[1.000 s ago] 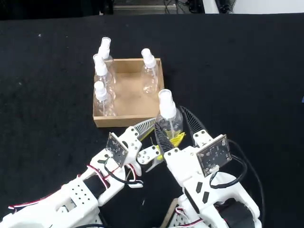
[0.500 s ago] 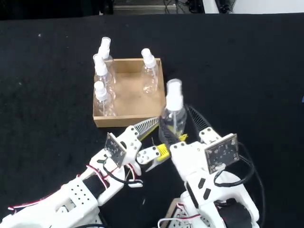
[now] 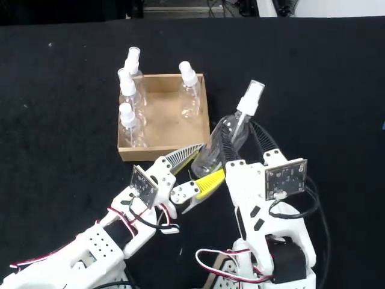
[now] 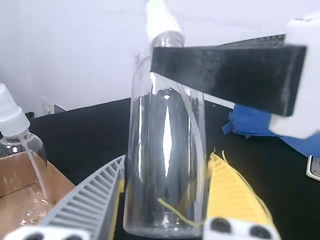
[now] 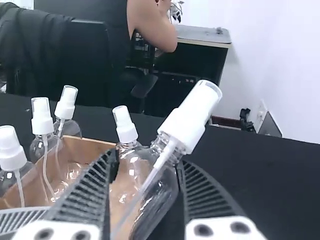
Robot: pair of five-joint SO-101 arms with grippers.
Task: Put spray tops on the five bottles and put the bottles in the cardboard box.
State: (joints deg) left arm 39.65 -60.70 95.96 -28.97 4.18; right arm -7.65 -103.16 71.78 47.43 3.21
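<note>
1. My right gripper (image 3: 238, 129) is clamped on the clear plastic bottle (image 4: 165, 145), one black ribbed finger on each side of its upper body, just below the shoulder.
2. My left gripper (image 3: 213, 160) brackets the bottle's base with its grey finger on one side and its yellow one on the other. In the left wrist view both fingers touch the bottle, so I log it as gripping too.
3. The bottle is right of centre in the high view, over the black cloth-covered table (image 3: 313, 72). It is capped with its white spray top (image 3: 250, 96).
4. Key relation: the bottle's long axis is tilted. The base lies toward the lower left and the spray top toward the upper right, so it leans away from the box.
5. The shallow brown cardboard box (image 3: 159, 154) lies to the upper left of the bottle. Its right wall is just beside the bottle's base.
6. Four capped clear bottles (image 3: 189, 90) are there, three at the box's left side and one in its upper right corner. I cannot tell whether the topmost left one stands inside the wall.
7. Judgement: the bare floor at the box's centre and lower right is the nearest open spot.
8. Judgement: the right arm carries the bottle's weight, while the left gripper sits between the base and the box. I would free the base, right the bottle, then bring it left over the wall.
</note>
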